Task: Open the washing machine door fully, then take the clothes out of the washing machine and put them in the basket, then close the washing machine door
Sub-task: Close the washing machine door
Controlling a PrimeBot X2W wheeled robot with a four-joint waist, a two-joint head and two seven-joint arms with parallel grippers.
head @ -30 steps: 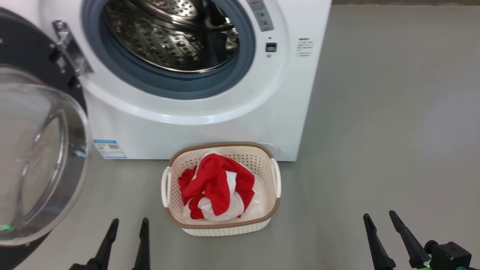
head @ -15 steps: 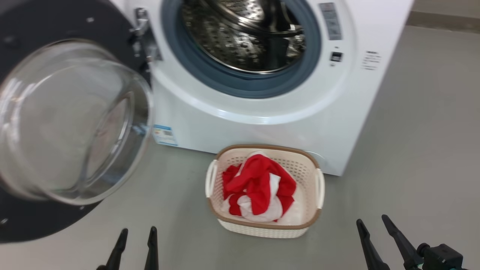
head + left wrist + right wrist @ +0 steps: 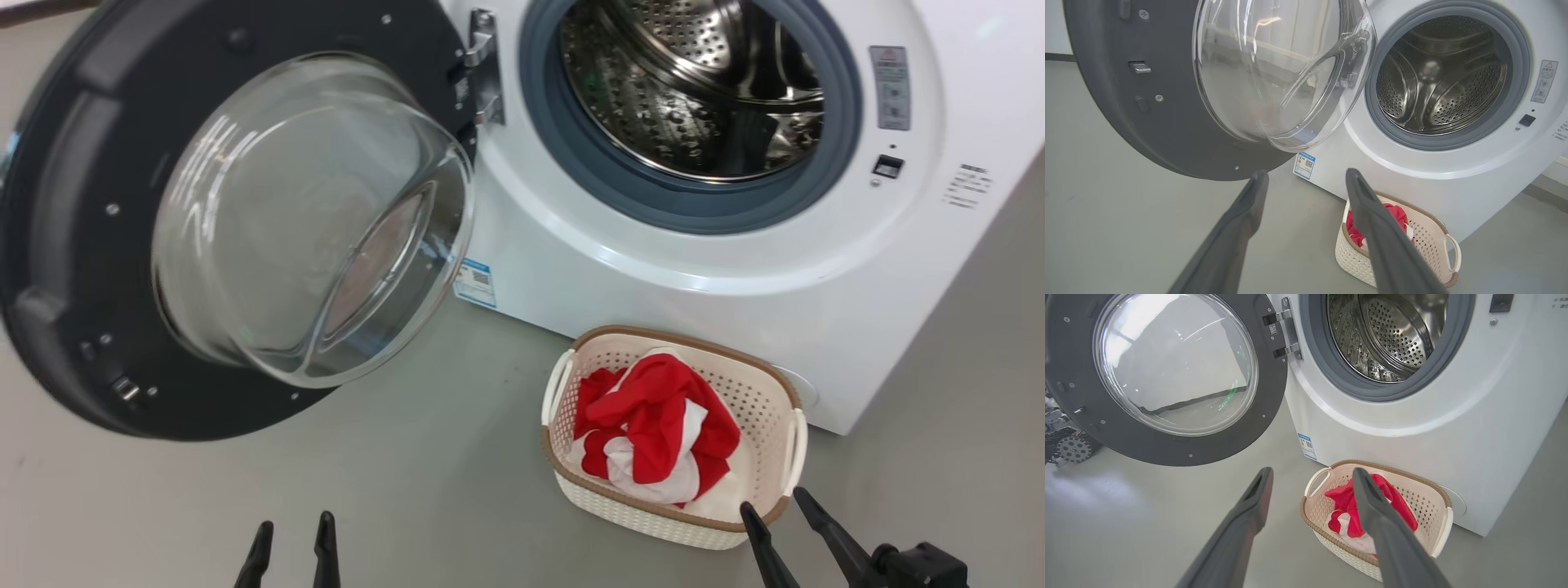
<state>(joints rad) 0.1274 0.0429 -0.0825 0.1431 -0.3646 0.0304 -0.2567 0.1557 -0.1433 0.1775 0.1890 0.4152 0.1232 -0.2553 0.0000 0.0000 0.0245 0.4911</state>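
The washing machine (image 3: 620,278) stands with its door (image 3: 73,204) swung wide to the left, the glass bowl (image 3: 310,220) bulging toward me. Its steel drum (image 3: 694,90) looks empty. The red and white clothes (image 3: 653,416) lie in the cream basket (image 3: 645,514) on the floor before the machine. My left gripper (image 3: 295,523) is open, low at the bottom edge, below the door. My right gripper (image 3: 771,499) is open just beside the basket's near right corner. The left wrist view has the open left gripper (image 3: 1306,173) below the door (image 3: 1126,102); the right wrist view has the open right gripper (image 3: 1311,471) above the basket (image 3: 1425,498).
Grey floor (image 3: 457,474) spreads in front of the machine and under the open door. A blue label (image 3: 475,282) sits on the machine's lower left front. A dark geared wheel (image 3: 1073,448) stands at the far left behind the door.
The head camera has turned left, so door, machine and basket slid right in the picture. Both grippers stay open and low.
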